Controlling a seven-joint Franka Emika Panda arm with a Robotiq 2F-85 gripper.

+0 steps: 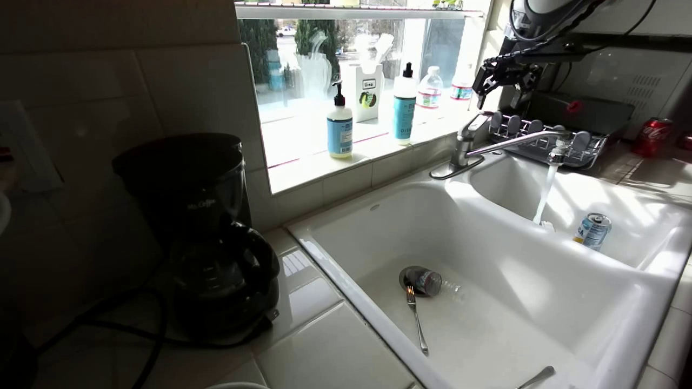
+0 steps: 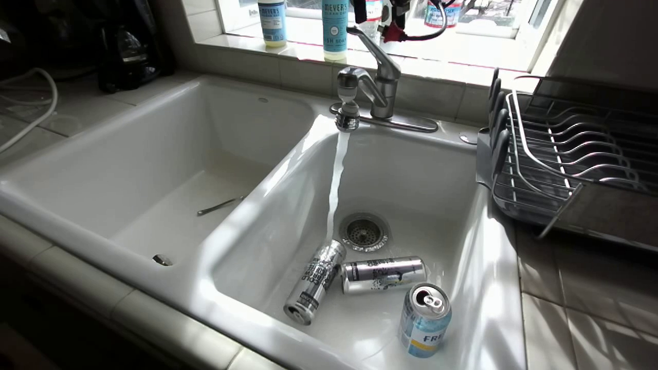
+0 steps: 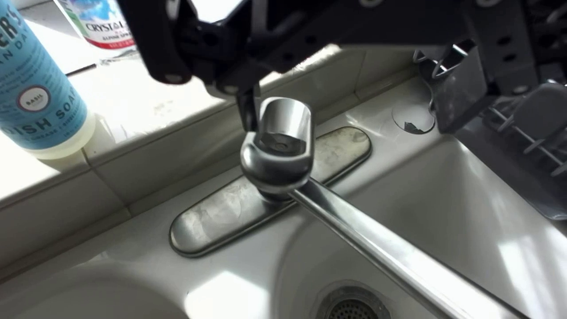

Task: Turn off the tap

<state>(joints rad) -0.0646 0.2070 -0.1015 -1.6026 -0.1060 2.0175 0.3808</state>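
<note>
- Fingers (image 3: 249, 106) are held wide apart, with nothing pinched as far as can be seen. One tip is hung just beside the lever handle (image 2: 376, 51); whether it's touching can't be told.
- The gripper (image 1: 498, 102) is lined up above the tap (image 2: 386, 85), which is mounted on the back rim of the sink (image 2: 426, 174). Lever's tilted up and a water stream (image 2: 335, 180) is being let out, so the job isn't done yet.
- Main worry: polished metal looks slick, so if the lever's pushed off-centre, the tip could be slid right off.
- If sideways force gets added, probably only the temperature's changed, or the long spout (image 3: 376, 241) gets swung.
- The dish soap bottle (image 3: 37, 88) could be knocked off the sill (image 3: 137, 106) if the wrist is swung wide that way.
- Materials: tap's finished in smooth chrome, rounded body, oblong base plate (image 3: 212, 217) dulled by blotchy marks.
- Sink's glossy white with softly curved corners; metal cans (image 2: 384, 275), plain cylinders, are left in the running-water basin, two lying, one standing.
- Dish rack (image 2: 586, 149) is made of bent wire with grey paddle-shaped prongs.
</note>
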